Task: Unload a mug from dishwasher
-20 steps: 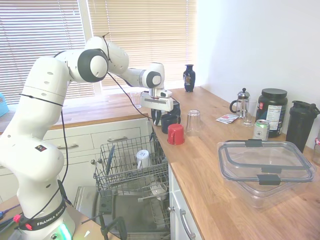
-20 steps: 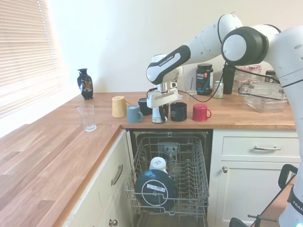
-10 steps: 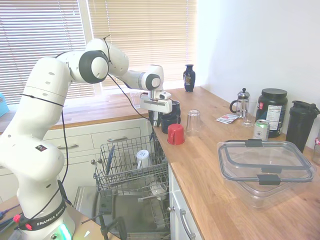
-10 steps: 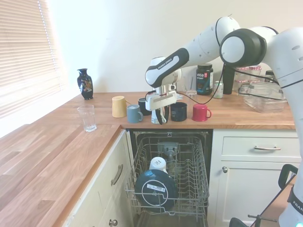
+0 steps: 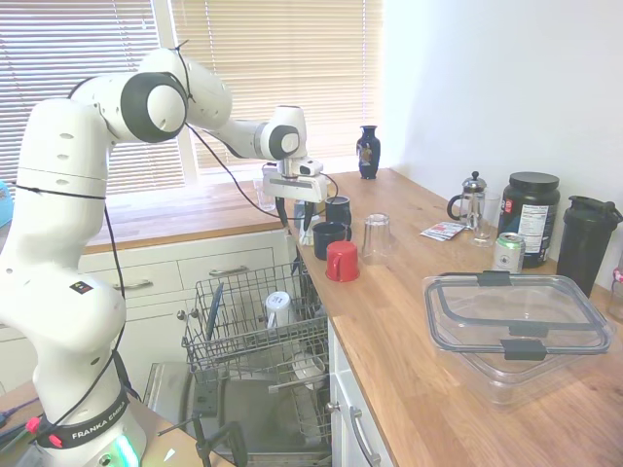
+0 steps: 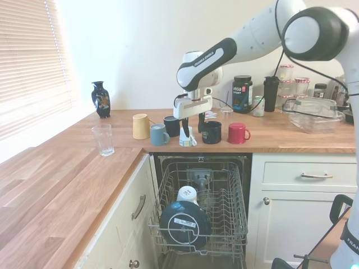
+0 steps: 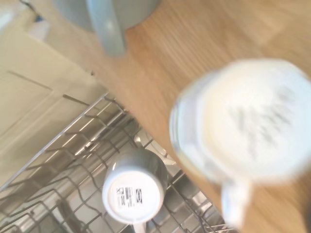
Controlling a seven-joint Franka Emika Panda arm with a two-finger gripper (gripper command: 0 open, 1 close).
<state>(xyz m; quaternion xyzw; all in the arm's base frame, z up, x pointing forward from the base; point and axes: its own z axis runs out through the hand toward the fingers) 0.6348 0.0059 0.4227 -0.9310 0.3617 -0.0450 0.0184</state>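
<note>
Hand point(image 6: 192, 125) open and empty, above white mug point(image 6: 187, 138) on counter point(image 6: 280, 140)

Home kitchen, wooden worktop point(image 5: 409, 292), open dishwasher point(image 6: 201, 224), white drawers point(image 6: 303, 176), window blinds point(image 5: 273, 68)

White arm point(image 5: 68, 195), grey joint caps, black cable, probably dark pincer point(image 6: 193, 126).
</note>
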